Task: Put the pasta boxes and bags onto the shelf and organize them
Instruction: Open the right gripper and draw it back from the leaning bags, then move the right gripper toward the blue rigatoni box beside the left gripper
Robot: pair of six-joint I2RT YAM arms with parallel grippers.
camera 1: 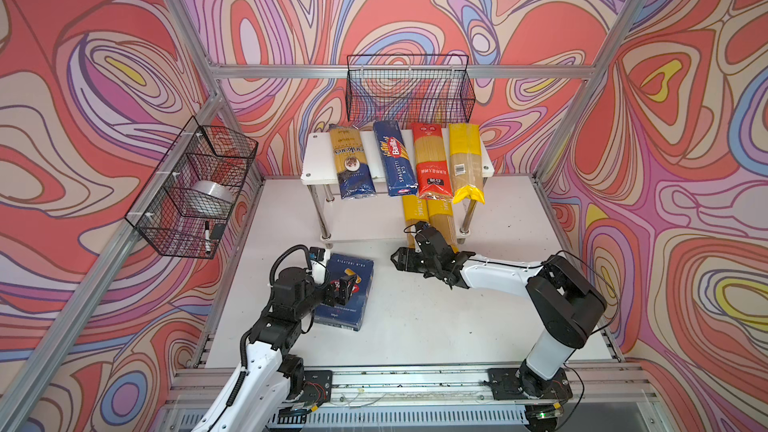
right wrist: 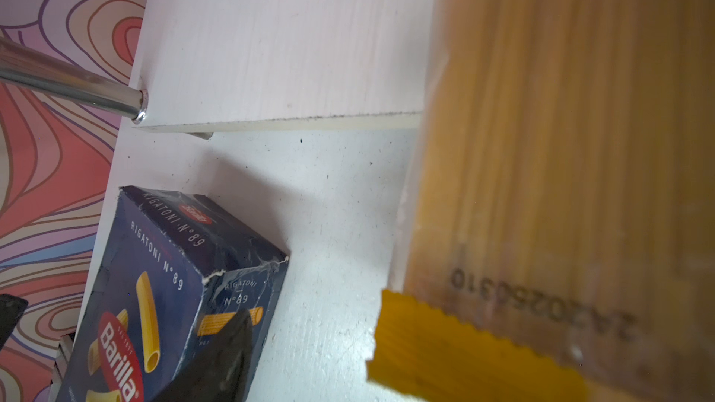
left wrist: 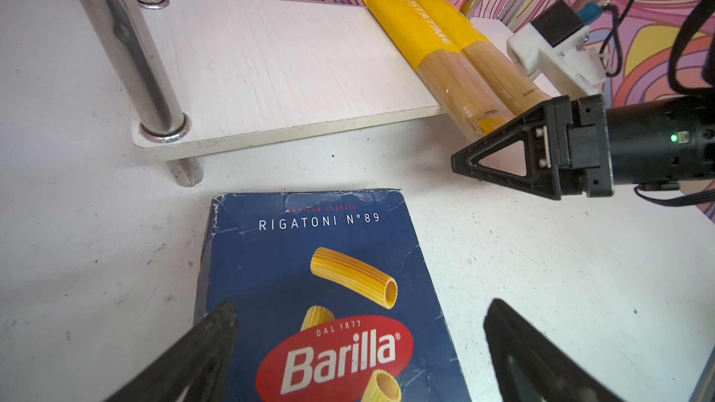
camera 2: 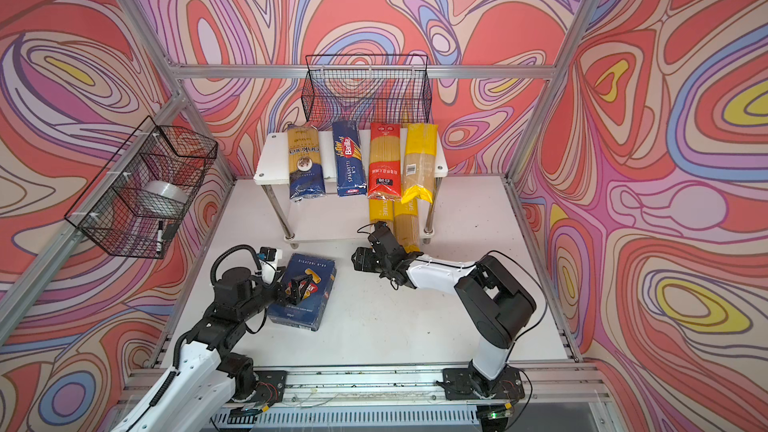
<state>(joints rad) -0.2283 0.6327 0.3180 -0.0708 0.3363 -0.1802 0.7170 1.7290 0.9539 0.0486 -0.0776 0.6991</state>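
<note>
Hovering over one rigatoni box [camera 1: 349, 313] on the bench [camera 1: 415, 326] at seven o'clock, our left pincer [camera 1: 345, 284] is released; right pincer [camera 1: 400, 259], released too, points toward nine. Shelf [camera 1: 320, 160]: four packs [camera 1: 395, 160] atop, two bags [camera 1: 415, 209] below.

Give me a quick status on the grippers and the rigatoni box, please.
Left gripper open over rigatoni box, flat on table. Right gripper open, empty, by two yellow bags on lower tier. Nothing between box and shelf.

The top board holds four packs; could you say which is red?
The red-and-clear bag, third from left; the ankara bag is gold-and-navy, the Barilla box blue, the end bag yellow.
</note>
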